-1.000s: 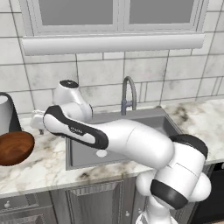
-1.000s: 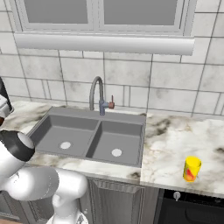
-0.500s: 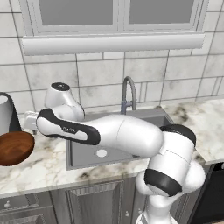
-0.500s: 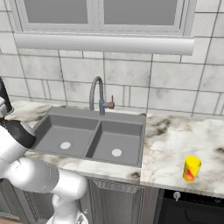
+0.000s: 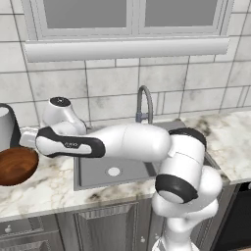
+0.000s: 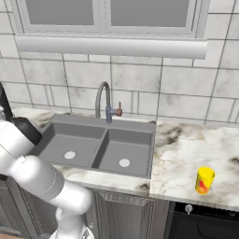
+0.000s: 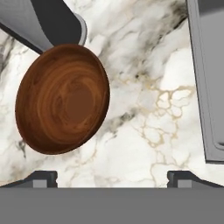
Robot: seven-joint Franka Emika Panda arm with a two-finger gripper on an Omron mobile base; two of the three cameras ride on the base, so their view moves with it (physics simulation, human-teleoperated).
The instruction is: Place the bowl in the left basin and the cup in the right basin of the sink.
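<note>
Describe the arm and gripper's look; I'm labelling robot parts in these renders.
The arm is glossy white with rounded, bulbous links and black bands at its joints; one dark band carries small pale lettering. No cables are visible. The gripper shows two small dark grey blocky fingertips.

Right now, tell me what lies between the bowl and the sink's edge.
Bare marbled counter, as the hand view shows: nothing stands between the bowl and the sink.

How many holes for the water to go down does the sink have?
2. One drain is in the left basin and one drain is in the right basin; both basins show in full in the right base view.
</note>
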